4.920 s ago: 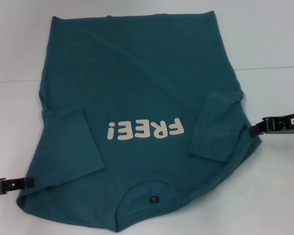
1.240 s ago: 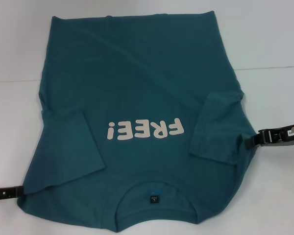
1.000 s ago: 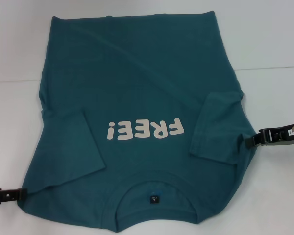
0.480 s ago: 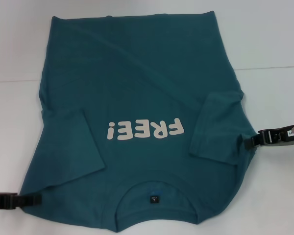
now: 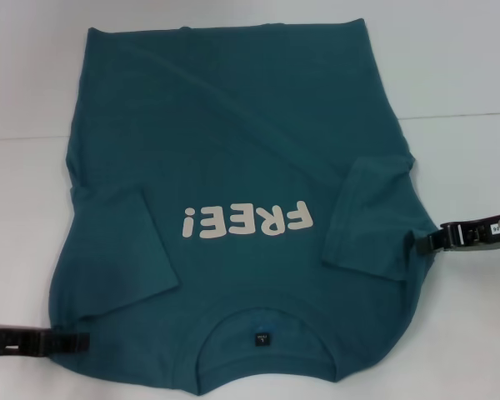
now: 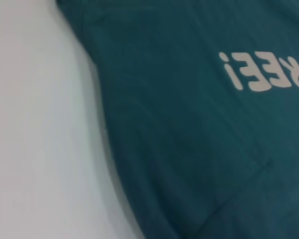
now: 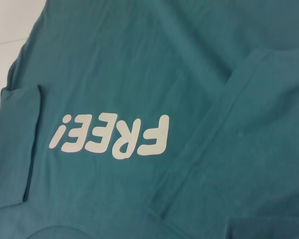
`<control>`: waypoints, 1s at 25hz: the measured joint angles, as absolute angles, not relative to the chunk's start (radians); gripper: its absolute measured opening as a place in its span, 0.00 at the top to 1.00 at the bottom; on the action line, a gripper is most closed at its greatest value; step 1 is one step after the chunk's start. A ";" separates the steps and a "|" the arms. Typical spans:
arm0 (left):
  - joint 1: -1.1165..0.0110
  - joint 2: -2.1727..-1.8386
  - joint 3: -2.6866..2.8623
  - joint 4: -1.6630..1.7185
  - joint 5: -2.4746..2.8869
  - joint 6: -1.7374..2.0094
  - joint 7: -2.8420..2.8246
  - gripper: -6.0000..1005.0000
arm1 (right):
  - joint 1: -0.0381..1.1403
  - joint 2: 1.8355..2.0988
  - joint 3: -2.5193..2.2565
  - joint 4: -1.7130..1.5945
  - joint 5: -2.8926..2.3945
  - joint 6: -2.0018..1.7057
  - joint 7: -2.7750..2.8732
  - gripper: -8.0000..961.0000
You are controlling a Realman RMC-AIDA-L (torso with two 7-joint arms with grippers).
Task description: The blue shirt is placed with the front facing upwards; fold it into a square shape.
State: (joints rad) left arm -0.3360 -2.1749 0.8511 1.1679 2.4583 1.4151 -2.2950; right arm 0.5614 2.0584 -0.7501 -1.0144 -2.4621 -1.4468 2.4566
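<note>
Where my head view looks down, I see the blue shirt (image 5: 233, 192) flat on the white table (image 5: 458, 75), print up, sleeves folded in. Left gripper (image 5: 82, 342) meets its shoulder edge, right gripper (image 5: 423, 242) its opposite side; their grip I cannot tell. Both wrist views show shirt and some table.

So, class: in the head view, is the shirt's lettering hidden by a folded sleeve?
No: the white lettering on the shirt lies uncovered between both folded-in sleeves.
</note>
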 joint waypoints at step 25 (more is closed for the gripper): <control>-0.314 -2.175 0.858 1.193 2.442 1.397 -2.340 0.97 | 0.533 2.059 -0.742 -1.026 -2.406 -1.472 2.449 0.97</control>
